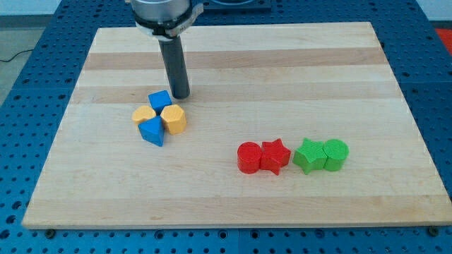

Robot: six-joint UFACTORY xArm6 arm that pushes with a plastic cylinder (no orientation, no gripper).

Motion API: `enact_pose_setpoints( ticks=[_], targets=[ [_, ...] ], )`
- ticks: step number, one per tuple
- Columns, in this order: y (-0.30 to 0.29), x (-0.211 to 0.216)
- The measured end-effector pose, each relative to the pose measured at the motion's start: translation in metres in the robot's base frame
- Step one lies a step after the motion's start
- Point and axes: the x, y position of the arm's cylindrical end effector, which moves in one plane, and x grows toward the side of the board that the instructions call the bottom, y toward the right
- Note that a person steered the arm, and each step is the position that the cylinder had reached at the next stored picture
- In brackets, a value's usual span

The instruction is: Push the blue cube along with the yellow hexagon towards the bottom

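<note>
Left of the worktop's centre, nearer its top edge than its bottom, the blue cube (159, 99) sits at the top of a tight cluster, touching the yellow hexagon (174, 119) just below and to its right. A second yellow block (144, 115), rounded in outline, presses against the cluster's left side, and a blue wedge-like block (152, 130) closes its bottom. Toward the bottom right corner lie two touching pairs: a red cylinder (248, 156) with a red star (275, 156), then a green star (308, 155) with a green cylinder (336, 154). All rest on a pale wooden board (282, 70) laid over a blue perforated bench (434, 56). My rod descends upright from the top edge, and my tip (181, 97) stands just right of the blue cube; it carries no jaws.
</note>
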Motion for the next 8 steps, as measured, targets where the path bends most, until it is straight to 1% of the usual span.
enact_pose_setpoints(
  ticks=[1,2,4,6,8],
  targets=[
    [-0.024,-0.011],
    [-0.037,-0.002],
    [-0.027,0.035],
    [-0.014,0.052],
    [-0.014,0.086]
  ],
)
